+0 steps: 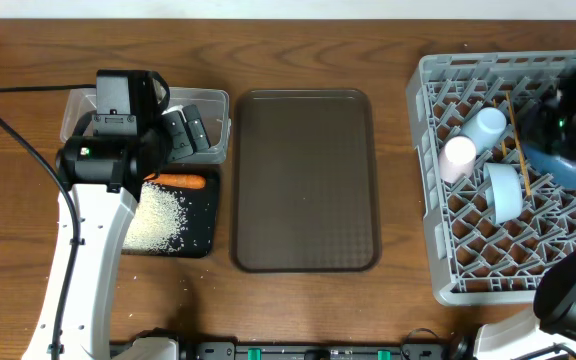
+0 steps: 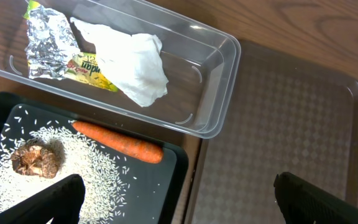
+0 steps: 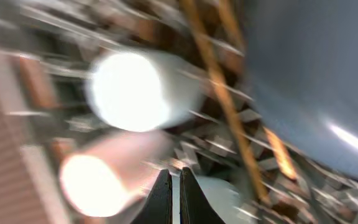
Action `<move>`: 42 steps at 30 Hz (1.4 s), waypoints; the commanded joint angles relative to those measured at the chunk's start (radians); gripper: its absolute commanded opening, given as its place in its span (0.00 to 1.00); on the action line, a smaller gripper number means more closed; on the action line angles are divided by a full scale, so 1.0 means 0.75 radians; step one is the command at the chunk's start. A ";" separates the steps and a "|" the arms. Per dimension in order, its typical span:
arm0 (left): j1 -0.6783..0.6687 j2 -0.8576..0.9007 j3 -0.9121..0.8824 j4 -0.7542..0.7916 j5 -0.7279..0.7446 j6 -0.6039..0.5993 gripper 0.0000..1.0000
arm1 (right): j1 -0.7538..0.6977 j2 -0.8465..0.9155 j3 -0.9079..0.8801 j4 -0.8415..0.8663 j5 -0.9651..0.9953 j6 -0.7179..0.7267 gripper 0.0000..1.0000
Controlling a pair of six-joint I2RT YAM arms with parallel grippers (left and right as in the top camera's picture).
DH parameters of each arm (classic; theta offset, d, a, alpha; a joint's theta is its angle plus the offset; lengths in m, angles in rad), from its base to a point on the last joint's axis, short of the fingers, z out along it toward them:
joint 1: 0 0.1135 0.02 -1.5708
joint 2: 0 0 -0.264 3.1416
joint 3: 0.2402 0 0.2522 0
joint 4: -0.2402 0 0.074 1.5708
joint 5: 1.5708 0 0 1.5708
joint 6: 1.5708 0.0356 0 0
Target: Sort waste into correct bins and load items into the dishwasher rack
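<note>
Down at the left fingers (image 2: pixel 328 202) first: spread wide, a dark tip in each bottom corner of the wrist view, gripping nothing. Hanging above the seam between the black tray (image 2: pixel 166 180) and the brown serving tray (image 2: pixel 278 112).

On the black tray, close in: a scatter of white rice (image 2: pixel 92 168), a small brown lump (image 2: pixel 37 158) sitting in it, an orange carrot (image 2: pixel 120 142) lying near the far edge. Just beyond, right against that edge, the clear tub (image 2: pixel 219 74). Inside it: crumpled white tissue (image 2: pixel 135 62), silver foil wrapper (image 2: pixel 45 37), and a yellow-green packet (image 2: pixel 92 67) tucked between the two.

From overhead, a different story: tub contents and lump hidden under the left arm, only rice and carrot peeking out.

Over to the right fingers (image 3: pixel 161 199): pressed almost together, just a sliver of gap, nothing seen clamped. Heavy blur in this wrist view. Straight ahead, the pale pink cup (image 3: pixel 104 174) and, past it, the light blue cup (image 3: pixel 135 90). Wooden chopsticks (image 3: pixel 229 106) slanting by on the right, then the dark-blue plate (image 3: pixel 316 74) filling that side.

Overhead alone for the wider picture: all of it inside the grey dishwasher rack (image 1: pixel 428 150) at the right end of the bench (image 1: pixel 28 60). Also there, just beside the cups, a light blue bowl (image 1: pixel 503 190) on its side, not clearly made out through the wrist blur.
</note>
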 commanded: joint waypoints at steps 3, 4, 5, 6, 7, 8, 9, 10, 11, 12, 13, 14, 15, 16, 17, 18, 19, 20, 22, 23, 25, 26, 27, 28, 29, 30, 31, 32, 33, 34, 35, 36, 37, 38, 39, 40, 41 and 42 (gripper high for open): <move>0.007 0.004 0.013 -0.004 -0.002 0.013 0.98 | 0.163 0.001 0.042 0.055 -0.189 0.014 0.09; 0.007 0.004 0.013 -0.004 -0.002 0.013 0.98 | 0.190 0.002 0.036 0.061 -0.159 0.014 0.13; 0.007 0.004 0.013 -0.004 -0.002 0.013 0.98 | 0.222 0.002 0.027 0.066 -0.119 0.014 0.19; 0.007 0.004 0.013 -0.004 -0.002 0.013 0.98 | 0.259 0.002 0.016 0.070 -0.064 0.013 0.25; 0.007 0.004 0.013 -0.004 -0.002 0.013 0.98 | 0.295 0.002 0.004 0.070 -0.006 0.013 0.31; 0.007 0.004 0.013 -0.004 -0.002 0.013 0.98 | 0.330 0.002 -0.008 0.070 0.053 0.013 0.35; 0.007 0.004 0.013 -0.004 -0.002 0.013 0.98 | 0.359 0.002 -0.020 0.071 0.101 0.013 0.38; 0.007 0.004 0.013 -0.004 -0.002 0.013 0.98 | 0.396 0.002 -0.036 0.075 0.158 0.007 0.38; 0.007 0.004 0.013 -0.004 -0.002 0.013 0.98 | 0.420 0.002 -0.049 0.082 0.188 -0.008 0.39; 0.007 0.004 0.013 -0.004 -0.002 0.013 0.98 | 0.448 0.002 -0.066 0.094 0.216 -0.028 0.41; 0.007 0.004 0.013 -0.004 -0.002 0.013 0.98 | 0.484 0.002 -0.090 0.112 0.239 -0.055 0.45; 0.007 0.004 0.013 -0.004 -0.002 0.013 0.98 | 0.510 0.002 -0.108 0.127 0.253 -0.073 0.47; 0.007 0.004 0.013 -0.004 -0.002 0.013 0.98 | 0.535 0.002 -0.128 0.143 0.273 -0.081 0.48; 0.007 0.004 0.013 -0.004 -0.002 0.013 0.98 | 0.562 0.002 -0.152 0.164 0.306 -0.081 0.49; 0.007 0.004 0.013 -0.004 -0.002 0.013 0.98 | 0.588 0.002 -0.174 0.180 0.347 -0.080 0.49; 0.007 0.004 0.013 -0.004 -0.002 0.013 0.98 | 0.601 0.002 -0.187 0.186 0.374 -0.080 0.49; 0.007 0.004 0.013 -0.004 -0.002 0.013 0.98 | 0.614 0.002 -0.201 0.192 0.401 -0.080 0.49; 0.007 0.004 0.013 -0.004 -0.002 0.013 0.98 | 0.627 0.002 -0.219 0.200 0.424 -0.080 0.49; 0.007 0.004 0.013 -0.004 -0.002 0.013 0.98 | 0.639 0.002 -0.240 0.209 0.430 -0.080 0.49; 0.007 0.004 0.013 -0.004 -0.002 0.013 0.98 | 0.643 0.002 -0.247 0.210 0.430 -0.080 0.49; 0.007 0.004 0.013 -0.004 -0.002 0.013 0.98 | 0.651 0.002 -0.266 0.209 0.430 -0.080 0.48; 0.007 0.004 0.013 -0.004 -0.002 0.013 0.98 | 0.652 0.002 -0.275 0.209 0.430 -0.080 0.48; 0.007 0.004 0.013 -0.004 -0.002 0.013 0.98 | 0.652 0.002 -0.282 0.209 0.430 -0.080 0.47; 0.007 0.004 0.013 -0.004 -0.002 0.013 0.98 | 0.652 0.002 -0.288 0.209 0.430 -0.079 0.46; 0.007 0.004 0.013 -0.004 -0.002 0.013 0.98 | 0.652 0.002 -0.294 0.209 0.430 -0.075 0.42; 0.007 0.004 0.013 -0.004 -0.002 0.013 0.98 | 0.652 0.002 -0.297 0.208 0.429 -0.075 0.35; 0.007 0.004 0.013 -0.004 -0.002 0.013 0.98 | 0.652 0.002 -0.299 0.206 0.429 -0.075 0.22; 0.007 0.004 0.013 -0.004 -0.002 0.013 0.98 | 0.653 0.002 -0.300 0.205 0.428 -0.074 0.06; 0.007 0.004 0.013 -0.004 -0.002 0.013 0.98 | 0.655 0.002 -0.301 0.204 0.423 -0.072 0.01; 0.007 0.004 0.013 -0.004 -0.002 0.013 0.98 | 0.658 0.002 -0.301 0.204 0.417 -0.065 0.01; 0.007 0.004 0.013 -0.004 -0.002 0.013 0.98 | 0.661 0.002 -0.301 0.205 0.405 -0.064 0.01; 0.007 0.004 0.013 -0.004 -0.002 0.013 0.98 | 0.666 0.002 -0.301 0.207 0.384 -0.057 0.02; 0.007 0.004 0.013 -0.004 -0.002 0.013 0.98 | 0.673 0.002 -0.302 0.209 0.371 -0.041 0.02; 0.007 0.004 0.013 -0.004 -0.002 0.013 0.98 | 0.679 0.002 -0.302 0.210 0.364 -0.033 0.02; 0.007 0.004 0.013 -0.004 -0.002 0.013 0.98 | 0.689 0.002 -0.303 0.214 0.364 -0.018 0.02; 0.007 0.004 0.013 -0.004 -0.002 0.013 0.98 | 0.698 0.002 -0.304 0.220 0.364 -0.015 0.01; 0.007 0.004 0.013 -0.004 -0.002 0.013 0.98 | 0.703 0.002 -0.304 0.225 0.364 -0.015 0.01; 0.007 0.004 0.013 -0.004 -0.002 0.013 0.98 | 0.711 0.004 -0.304 0.237 0.364 -0.015 0.01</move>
